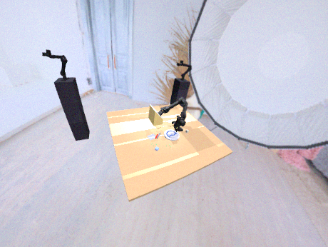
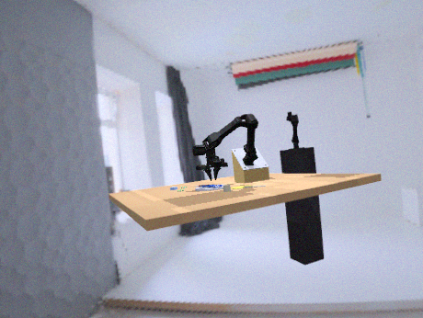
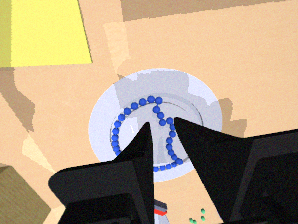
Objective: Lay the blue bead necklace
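In the wrist view, the black gripper [image 1: 178, 130] [image 2: 213, 180] [image 3: 161, 123] stood nearest, its tapered fingers narrowly parted and holding nothing, above the necklace. The blue necklace of small round beads [image 1: 167, 134] [image 2: 211, 186] [image 3: 115, 137] lay on the round white bead board [image 1: 177, 138] [image 2: 199, 188] [image 3: 102, 125]. Its near beads ran to a corner at the right; its left side curved roundly, while its right side sagged inward, kinked, leaving the groove [image 3: 202, 120] bare there. It looked glossy, light and limp, likely to slip or drag its neighbours. The inward right strand seemed the best place for a gentle pinch, one bead at the far kink.
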Robot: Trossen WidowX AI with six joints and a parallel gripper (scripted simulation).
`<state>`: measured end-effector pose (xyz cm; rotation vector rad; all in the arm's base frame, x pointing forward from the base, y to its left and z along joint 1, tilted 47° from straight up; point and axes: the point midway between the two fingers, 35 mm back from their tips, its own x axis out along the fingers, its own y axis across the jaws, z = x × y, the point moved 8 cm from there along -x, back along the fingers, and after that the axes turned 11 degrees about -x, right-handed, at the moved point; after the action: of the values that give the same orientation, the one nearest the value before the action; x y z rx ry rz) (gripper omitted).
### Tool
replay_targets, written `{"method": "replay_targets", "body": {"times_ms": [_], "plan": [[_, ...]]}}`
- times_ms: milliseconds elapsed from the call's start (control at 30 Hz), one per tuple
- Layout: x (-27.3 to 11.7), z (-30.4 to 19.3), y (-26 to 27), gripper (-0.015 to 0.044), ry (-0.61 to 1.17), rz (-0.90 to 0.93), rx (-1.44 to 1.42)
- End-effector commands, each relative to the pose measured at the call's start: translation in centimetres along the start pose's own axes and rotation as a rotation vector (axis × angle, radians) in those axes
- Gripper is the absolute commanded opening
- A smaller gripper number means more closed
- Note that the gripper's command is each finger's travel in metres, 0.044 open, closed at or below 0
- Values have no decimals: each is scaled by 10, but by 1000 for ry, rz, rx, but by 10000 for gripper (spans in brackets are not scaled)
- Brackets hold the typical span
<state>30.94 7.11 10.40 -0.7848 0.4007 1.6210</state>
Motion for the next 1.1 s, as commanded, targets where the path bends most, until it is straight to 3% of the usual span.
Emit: {"method": "replay_targets", "body": {"times_ms": [0,967,1067], "plan": [[10,0,0,120,-5,1,-8],[39,1,1,120,-6,1,-8],[36,1,0,41,-5,0,-13]]}}
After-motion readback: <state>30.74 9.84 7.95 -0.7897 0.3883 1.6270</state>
